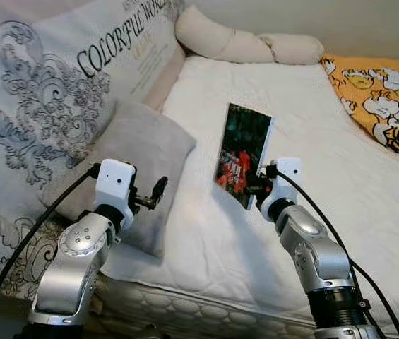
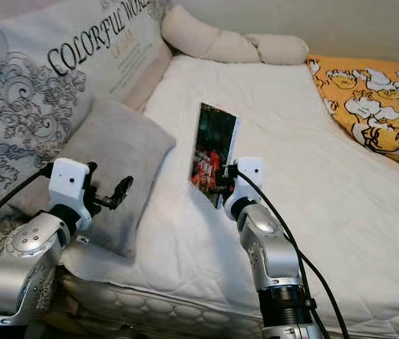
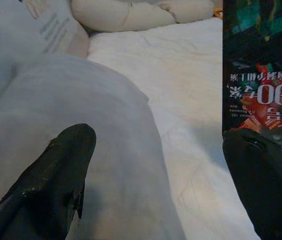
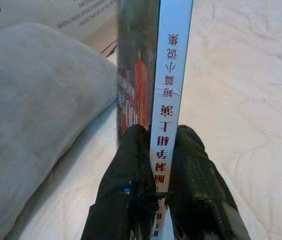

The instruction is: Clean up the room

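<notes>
Paperback book [image 1: 243,154], which we judge light and stiff, is pinched at its spine by right gripper [image 4: 159,165]; left gripper [image 3: 160,175] hangs spread.

1. Beyond right gripper [image 1: 254,185], pinching upright book [image 1: 243,152]: open white mattress [image 1: 340,162], passable.
2. Under left gripper [image 1: 158,191], fingers spread: grey cushion [image 1: 139,152], blocking.
3. Far ahead: beige bolster [image 1: 245,42].

One book [image 1: 243,152], two hands, four pillows (one grey [image 1: 130,166]).
</notes>
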`<state>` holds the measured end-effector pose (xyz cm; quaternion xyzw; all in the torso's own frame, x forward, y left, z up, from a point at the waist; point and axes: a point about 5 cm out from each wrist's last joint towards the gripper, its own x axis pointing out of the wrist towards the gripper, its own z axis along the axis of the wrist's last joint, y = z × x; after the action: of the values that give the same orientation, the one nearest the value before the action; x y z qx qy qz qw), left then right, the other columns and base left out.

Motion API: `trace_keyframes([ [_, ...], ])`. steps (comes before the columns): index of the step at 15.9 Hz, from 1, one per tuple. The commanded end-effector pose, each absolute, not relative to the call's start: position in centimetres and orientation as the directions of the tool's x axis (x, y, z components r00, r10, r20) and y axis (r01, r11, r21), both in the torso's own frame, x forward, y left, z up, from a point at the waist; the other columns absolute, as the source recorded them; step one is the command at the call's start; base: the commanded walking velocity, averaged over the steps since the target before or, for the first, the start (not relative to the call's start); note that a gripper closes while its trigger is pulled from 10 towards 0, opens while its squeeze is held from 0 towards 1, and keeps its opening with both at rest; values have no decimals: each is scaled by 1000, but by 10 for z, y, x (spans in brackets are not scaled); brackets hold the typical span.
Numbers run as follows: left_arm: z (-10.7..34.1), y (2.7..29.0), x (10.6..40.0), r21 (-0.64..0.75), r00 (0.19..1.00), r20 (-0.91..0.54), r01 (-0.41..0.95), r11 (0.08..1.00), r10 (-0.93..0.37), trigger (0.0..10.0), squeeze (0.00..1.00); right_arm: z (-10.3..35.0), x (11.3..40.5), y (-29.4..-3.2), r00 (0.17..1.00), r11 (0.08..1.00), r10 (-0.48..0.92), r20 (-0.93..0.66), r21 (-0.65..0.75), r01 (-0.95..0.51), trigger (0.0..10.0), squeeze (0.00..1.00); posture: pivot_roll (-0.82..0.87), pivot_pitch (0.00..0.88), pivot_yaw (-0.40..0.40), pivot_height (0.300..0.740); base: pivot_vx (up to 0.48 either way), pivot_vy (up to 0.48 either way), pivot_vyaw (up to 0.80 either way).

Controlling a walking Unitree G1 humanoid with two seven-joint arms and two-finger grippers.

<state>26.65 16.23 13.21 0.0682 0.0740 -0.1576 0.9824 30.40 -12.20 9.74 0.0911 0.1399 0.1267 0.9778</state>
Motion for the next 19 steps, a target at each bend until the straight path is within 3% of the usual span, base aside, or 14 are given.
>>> trace_keyframes([
  [1, 133, 160, 268, 112, 933, -172, 337, 935, -316, 10000, 0, 110, 311, -122, 934, 947, 287, -214, 212, -242, 10000, 0, 39, 0, -6, 740, 0, 0, 0],
  [6, 134, 150, 262, 38, 866, -196, 476, 879, -461, 10000, 0, 113, 314, -120, 871, 854, 412, -268, 448, -266, 10000, 0, 37, 0, -4, 740, 0, 0, 0],
  [8, 133, 147, 258, 25, 817, -226, 549, 835, -530, 10000, 0, 109, 315, -119, 818, 778, 484, -310, 580, -240, 10000, 0, 42, 0, -2, 740, 0, 0, 0],
  [10, 134, 145, 255, 4, 764, -253, 614, 789, -593, 10000, 0, 105, 315, -115, 739, 637, 592, -321, 748, -186, 10000, 0, 46, 0, 4, 740, 0, 0, 0],
  [12, 135, 144, 254, -4, 735, -268, 646, 764, -623, 10000, 0, 96, 314, -115, 696, 548, 645, -314, 825, -136, 10000, 0, 45, 0, 8, 740, 0, 0, 0],
  [14, 137, 144, 255, -4, 714, -279, 668, 744, -643, 10000, 0, 79, 311, -116, 645, 509, 682, -345, 857, -80, 10000, 0, 48, 0, 15, 740, 0, 0, 0],
  [17, 140, 142, 256, 3, 690, -288, 694, 720, -664, 10000, 0, 67, 315, -121, 634, 447, 700, -328, 894, -31, 10000, 0, 66, 0, 31, 740, 0, 0, 0],
  [19, 142, 141, 257, 10, 675, -295, 710, 704, -676, 10000, 0, 56, 317, -127, 633, 495, 673, -384, 869, 1, 10000, 0, 74, 0, 38, 740, 0, 0, 0],
])
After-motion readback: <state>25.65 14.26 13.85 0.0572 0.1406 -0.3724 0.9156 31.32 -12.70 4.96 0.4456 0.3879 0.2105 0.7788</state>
